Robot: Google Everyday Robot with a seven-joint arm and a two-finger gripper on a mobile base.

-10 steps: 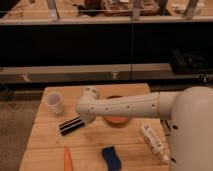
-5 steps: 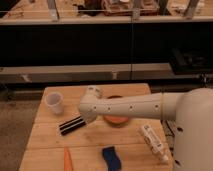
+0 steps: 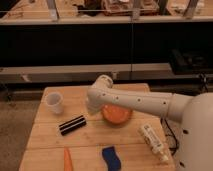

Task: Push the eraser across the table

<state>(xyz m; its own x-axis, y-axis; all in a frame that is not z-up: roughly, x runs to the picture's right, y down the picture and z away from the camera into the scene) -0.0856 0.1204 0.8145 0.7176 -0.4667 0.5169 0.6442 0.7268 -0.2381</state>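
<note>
**Desk:** Start at the gripper. Where is it, and what are the fingers doing?

**Photographer:** The gripper (image 3: 91, 106) sits at the end of the white arm (image 3: 145, 101), low over the table (image 3: 90, 140), tucked under the rounded wrist joint. It hangs near the middle of the tabletop, just left of an orange bowl (image 3: 117, 114). Whether it is spread or pressed together I cannot tell; the wrist hides it.

**Desk:** And the eraser?

**Photographer:** The eraser (image 3: 72, 125) lies flat on the planks, a black bar with two thin white stripes, angled so its right end points up toward the gripper. It is below and to the left of the gripper, near but apparently apart from it. I would not swear to contact either way.

**Desk:** What else is on the table?

**Photographer:** A white cup (image 3: 54, 102) stands upright toward the back left corner. A carrot (image 3: 67, 158) lies at the front edge, a blue curved object (image 3: 112, 158) beside it, and a pale packet (image 3: 154, 141) on the right.

**Desk:** Which step does this look like?

**Photographer:** My reading: the approach, or the very start of the shove. The eraser is well short of any edge, so most of the job seems to lie ahead.

**Desk:** What does the next move call for?

**Photographer:** Getting low behind the bar's near end and pressing along a clear lane. Leftward looks open; the cup and the carrot flank that path, so an off-centre nudge could spin the bar toward either.
</note>
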